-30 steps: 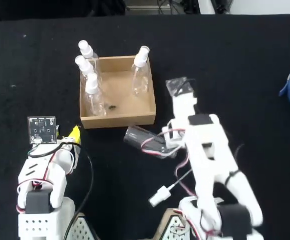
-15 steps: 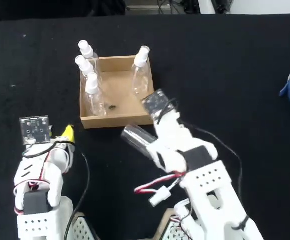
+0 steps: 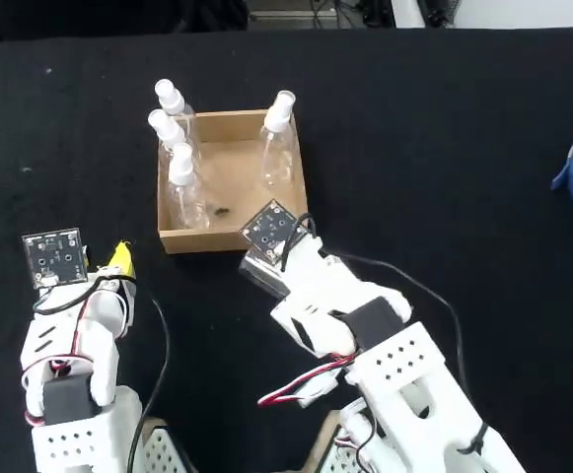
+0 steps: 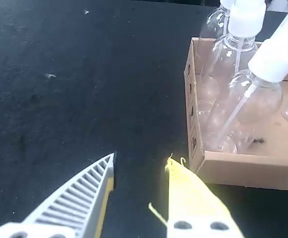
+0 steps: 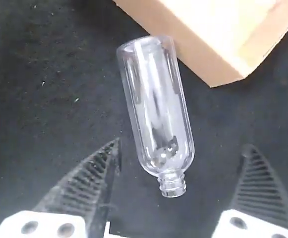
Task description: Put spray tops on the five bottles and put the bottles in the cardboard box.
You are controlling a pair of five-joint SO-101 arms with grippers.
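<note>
clear cylindrical bottle (image 5: 156,111) | lying flat | beside square cardboard box (image 5: 193,52)

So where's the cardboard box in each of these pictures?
High view: the cardboard box sits in the upper middle, four capped bottles standing in it.
Left wrist view: the box lies ahead of the left gripper, off to one side.
Right wrist view: the box's corner lies past the capless bottle.
Shared landmark: its front wall.
</note>
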